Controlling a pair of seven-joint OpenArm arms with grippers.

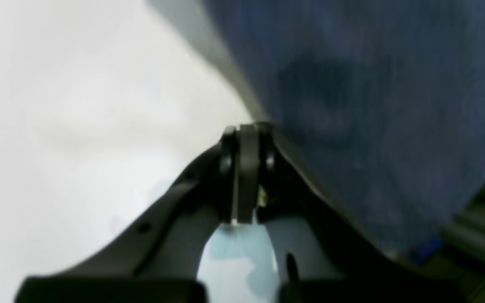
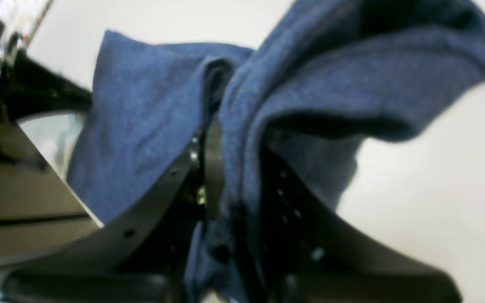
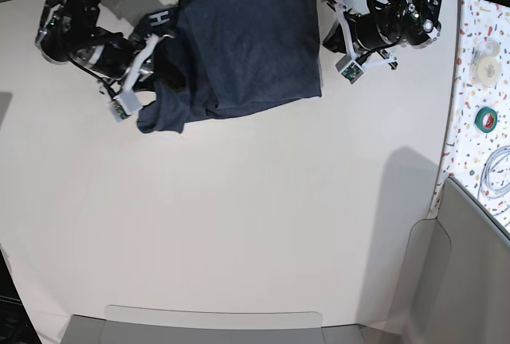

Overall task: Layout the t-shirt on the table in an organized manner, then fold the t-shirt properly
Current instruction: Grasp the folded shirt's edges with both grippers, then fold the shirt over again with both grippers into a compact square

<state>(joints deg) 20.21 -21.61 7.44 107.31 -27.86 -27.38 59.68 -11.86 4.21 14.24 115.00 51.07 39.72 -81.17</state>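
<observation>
The dark navy t-shirt (image 3: 247, 49) lies bunched at the far middle of the white table (image 3: 239, 224), with a white "H" showing at its left edge. My right gripper (image 3: 158, 44) is shut on a thick fold at that left side. In the right wrist view the cloth (image 2: 141, 126) runs between the gripper's (image 2: 225, 126) fingers and drapes over them. My left gripper (image 3: 326, 3) sits at the shirt's right edge. In the left wrist view its (image 1: 246, 130) jaws are pressed together beside the blue cloth (image 1: 373, 105), with no cloth seen between them.
A confetti-speckled strip (image 3: 466, 81) runs along the right side with a green tape roll (image 3: 486, 117), a white roll (image 3: 484, 53) and a coiled cable (image 3: 498, 169). A grey panel (image 3: 470, 280) stands at the near right. Cables lie behind the table's far edge.
</observation>
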